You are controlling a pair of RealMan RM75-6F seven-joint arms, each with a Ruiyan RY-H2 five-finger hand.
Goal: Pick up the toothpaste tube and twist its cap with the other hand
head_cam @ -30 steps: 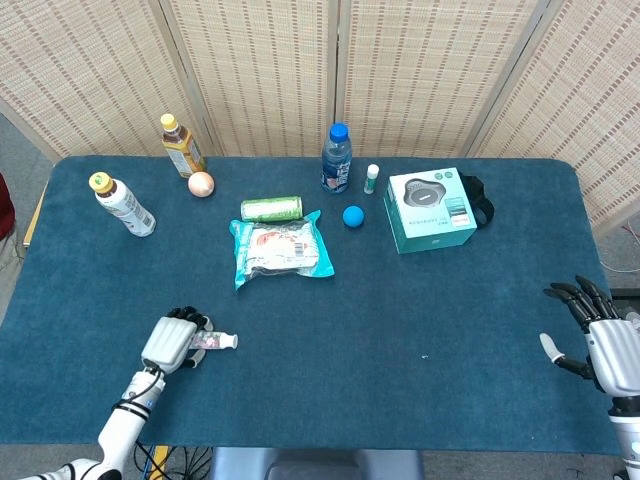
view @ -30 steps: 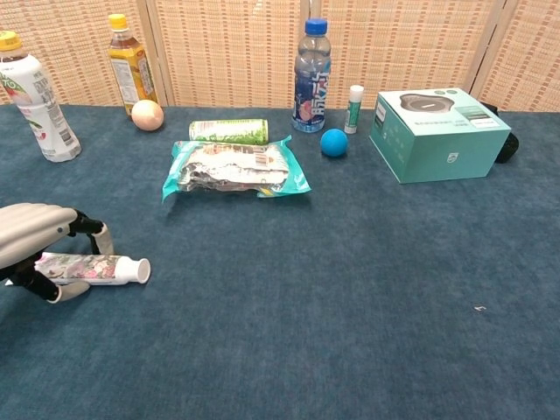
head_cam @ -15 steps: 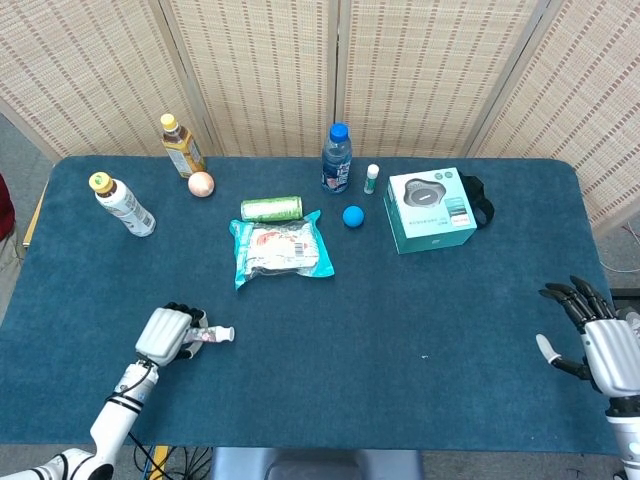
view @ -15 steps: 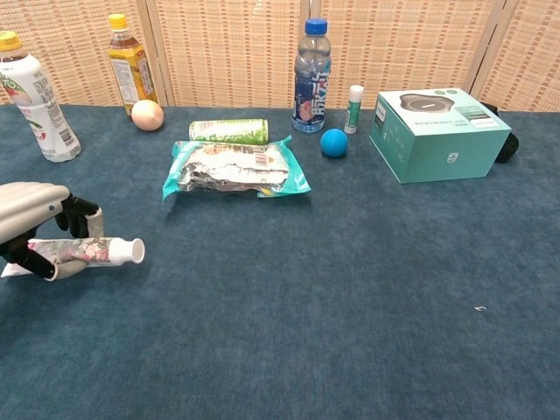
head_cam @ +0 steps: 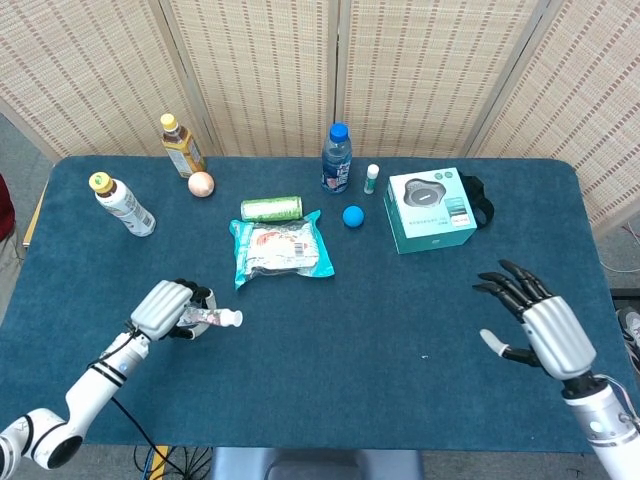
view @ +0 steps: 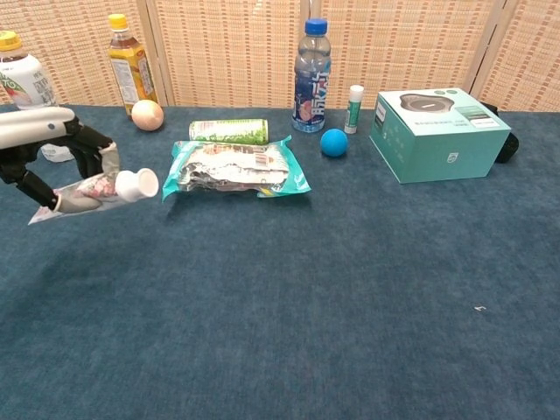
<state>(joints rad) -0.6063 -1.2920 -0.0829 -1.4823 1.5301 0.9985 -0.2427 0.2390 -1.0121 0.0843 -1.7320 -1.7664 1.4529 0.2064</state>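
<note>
The left hand (head_cam: 165,308) grips the tube (view: 92,190) with its fingers wrapped around the body, above the table (head_cam: 400,320) at its front left part. The long axis of the tube is close to level and lies across the table; the white cap (view: 138,184) points to the right, toward the right hand, and sits a little higher than the flat tail. One second ago the tube lay on the cloth under the left hand; now it is lifted clear of it. The right hand (head_cam: 540,325) holds nothing, fingers spread apart. It was at the right edge before and now is further in over the table.
</note>
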